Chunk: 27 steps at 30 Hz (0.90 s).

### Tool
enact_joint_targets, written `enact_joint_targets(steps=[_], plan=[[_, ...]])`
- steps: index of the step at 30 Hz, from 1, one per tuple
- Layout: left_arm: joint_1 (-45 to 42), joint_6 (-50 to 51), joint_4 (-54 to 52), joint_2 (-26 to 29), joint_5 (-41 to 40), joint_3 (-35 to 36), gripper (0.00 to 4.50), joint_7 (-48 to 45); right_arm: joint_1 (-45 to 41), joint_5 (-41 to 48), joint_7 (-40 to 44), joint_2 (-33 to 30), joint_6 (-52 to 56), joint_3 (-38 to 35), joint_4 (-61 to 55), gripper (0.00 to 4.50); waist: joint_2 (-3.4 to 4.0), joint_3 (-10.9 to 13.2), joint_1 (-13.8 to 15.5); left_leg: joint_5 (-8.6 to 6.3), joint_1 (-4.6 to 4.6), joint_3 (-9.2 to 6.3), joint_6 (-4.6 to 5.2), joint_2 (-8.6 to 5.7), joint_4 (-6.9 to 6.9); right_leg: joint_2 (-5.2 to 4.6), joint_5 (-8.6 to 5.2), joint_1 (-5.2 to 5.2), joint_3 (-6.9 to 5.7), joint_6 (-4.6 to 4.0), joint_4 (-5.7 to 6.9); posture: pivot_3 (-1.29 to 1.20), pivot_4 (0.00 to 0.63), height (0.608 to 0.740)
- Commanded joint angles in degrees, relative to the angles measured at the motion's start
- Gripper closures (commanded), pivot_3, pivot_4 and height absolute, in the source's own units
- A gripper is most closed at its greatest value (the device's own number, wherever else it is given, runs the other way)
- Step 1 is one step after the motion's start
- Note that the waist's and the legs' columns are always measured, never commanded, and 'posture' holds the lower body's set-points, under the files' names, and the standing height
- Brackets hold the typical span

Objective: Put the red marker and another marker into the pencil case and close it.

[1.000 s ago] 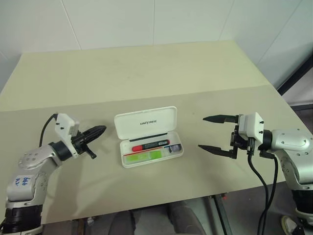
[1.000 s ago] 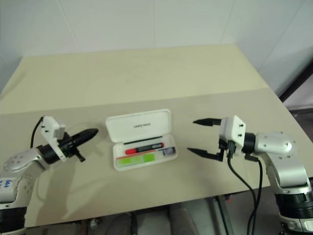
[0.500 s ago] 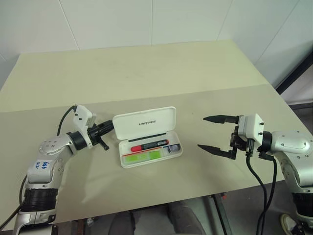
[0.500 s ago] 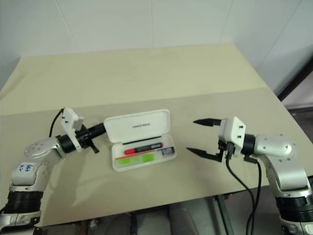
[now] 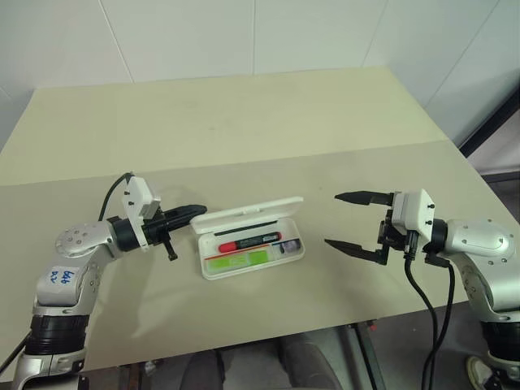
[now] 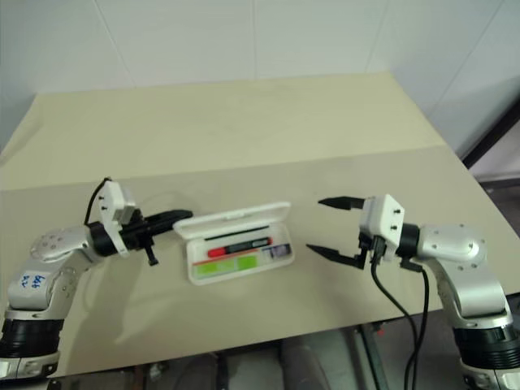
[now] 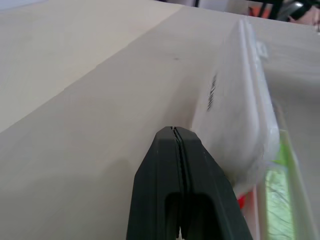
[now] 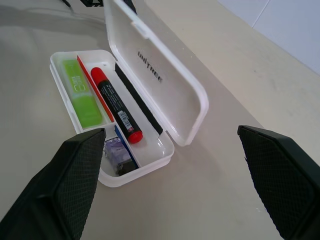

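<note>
The white pencil case (image 5: 252, 244) lies at the middle of the table. Its lid (image 5: 248, 218) stands about upright. Inside lie the red marker (image 5: 248, 241) and, in front of it, the lime-green marker (image 5: 244, 258); the right wrist view shows both, the red marker (image 8: 116, 105) and the green marker (image 8: 82, 92). My left gripper (image 5: 197, 210) is shut with nothing in it, its tip against the back of the lid (image 7: 235, 110) at the left end. My right gripper (image 5: 332, 219) stands open to the right of the case, apart from it.
A small dark purple block (image 8: 117, 152) sits in the case's right end compartment. The beige table (image 5: 244, 130) stretches far behind the case, and its front edge (image 5: 268, 337) runs close below it. A black cable (image 5: 422, 301) hangs from my right wrist.
My left gripper has moved right behind the case's lid, and the lid has swung from wide open to about upright. My right gripper has stayed in place, open.
</note>
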Motion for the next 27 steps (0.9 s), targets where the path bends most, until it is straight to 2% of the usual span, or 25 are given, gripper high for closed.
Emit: enact_joint_targets(steps=[1,14,18,27], plan=[[-0.3,-0.9,-2.9,1.0,-0.7,-1.7,4.49,-2.7,0.0,0.7,-0.6,-0.1,-0.6,-0.8,-2.1,0.0,0.0,0.0,0.0,0.0,0.0,0.0,0.0,0.0,0.0,0.0,0.0,0.0,0.0,-0.01,-0.01,0.0,0.15,0.74],[-1.8,0.0,-3.7,2.7,1.6,-10.4,4.49,-8.1,1.2,2.4,-2.4,-0.9,2.1,-2.2,-5.2,0.0,0.0,0.0,0.0,0.0,0.0,0.0,0.0,0.0,0.03,0.0,-0.04,0.0,0.01,-0.07,0.01,0.0,0.15,0.74],[-3.5,0.5,-2.5,3.6,4.2,-15.2,4.49,-10.5,1.3,3.2,-3.4,-1.2,3.8,-2.7,-7.0,0.0,0.0,0.0,0.1,0.0,0.0,0.0,0.0,0.0,0.04,0.0,-0.06,0.0,0.01,-0.1,0.01,0.0,0.15,0.74],[-3.0,2.4,-1.0,3.4,9.3,-18.4,4.49,-6.9,2.6,3.5,-5.9,-1.3,5.8,-4.0,-10.4,0.0,0.0,0.0,0.3,0.0,0.01,0.0,0.01,0.0,0.04,0.0,-0.07,0.0,0.02,-0.09,0.01,0.0,0.15,0.74]])
